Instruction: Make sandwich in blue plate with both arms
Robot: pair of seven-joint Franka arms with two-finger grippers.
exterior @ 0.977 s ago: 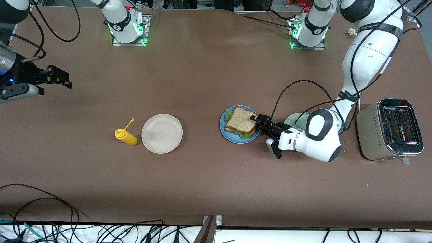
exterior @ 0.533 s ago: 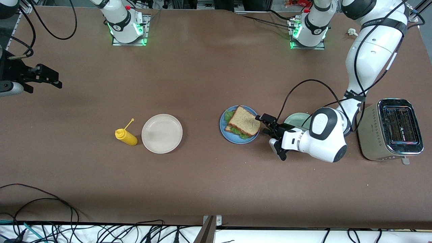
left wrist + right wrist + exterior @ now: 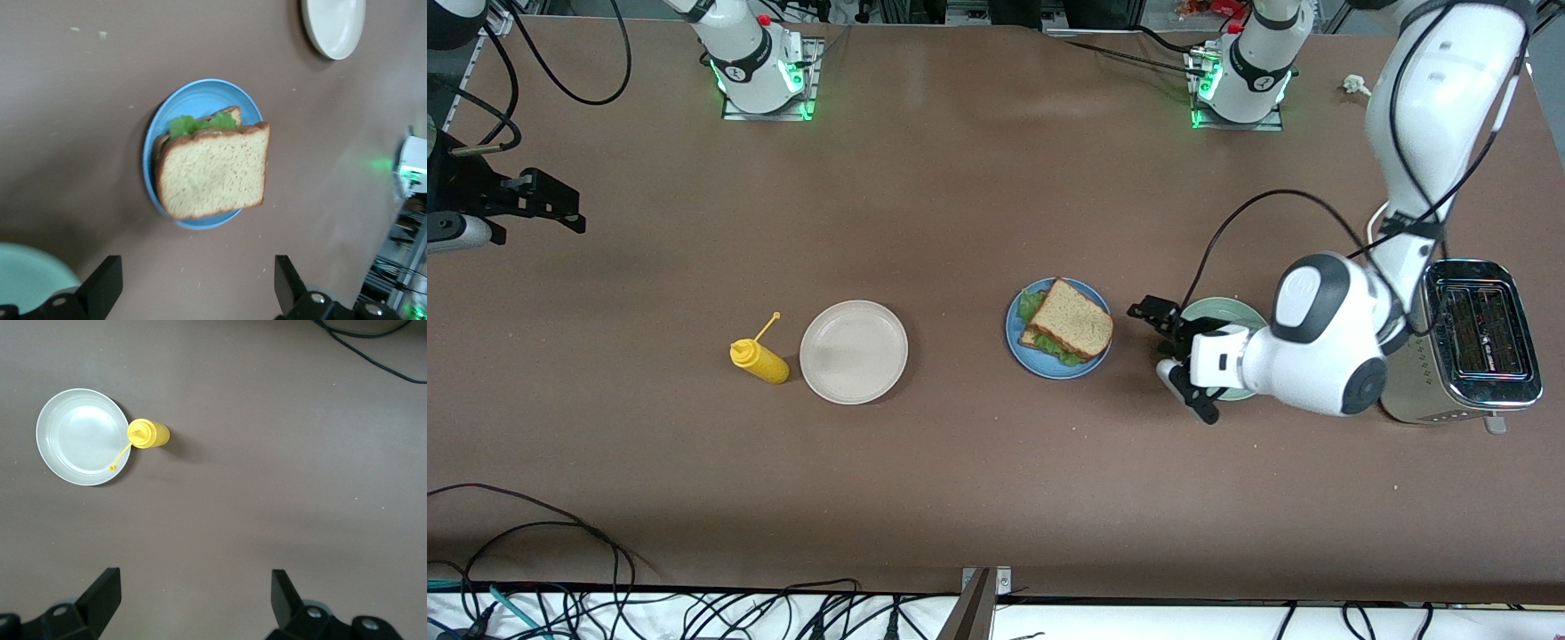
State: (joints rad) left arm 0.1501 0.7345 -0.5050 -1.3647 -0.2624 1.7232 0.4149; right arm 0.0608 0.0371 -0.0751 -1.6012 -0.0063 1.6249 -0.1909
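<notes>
The sandwich [image 3: 1069, 327], two pale slices with brown crusts with green lettuce showing between them, lies on the blue plate [image 3: 1016, 331] near the table's middle. In the left wrist view the top slice of the sandwich [image 3: 213, 170] overhangs the blue plate's rim [image 3: 200, 100]. My left gripper [image 3: 1154, 325] is open and holds nothing, apart from the plate on the side toward the left arm's end of the table; in its own view the left gripper [image 3: 198, 288] has only bare table between its fingers. My right gripper [image 3: 569, 206] waits open over the right arm's end of the table, and in its own view the right gripper [image 3: 195, 600] is likewise empty.
A pale green plate [image 3: 1224, 310] lies partly under my left wrist. A silver toaster [image 3: 1458, 342] stands at the left arm's end. A beige plate [image 3: 854, 351] and a yellow mustard bottle [image 3: 760, 360] sit toward the right arm's end. Cables hang along the front edge.
My left gripper let go of the top slice, opened wide and drew back from the blue plate toward the toaster. The right gripper slid a little farther toward its table end.
</notes>
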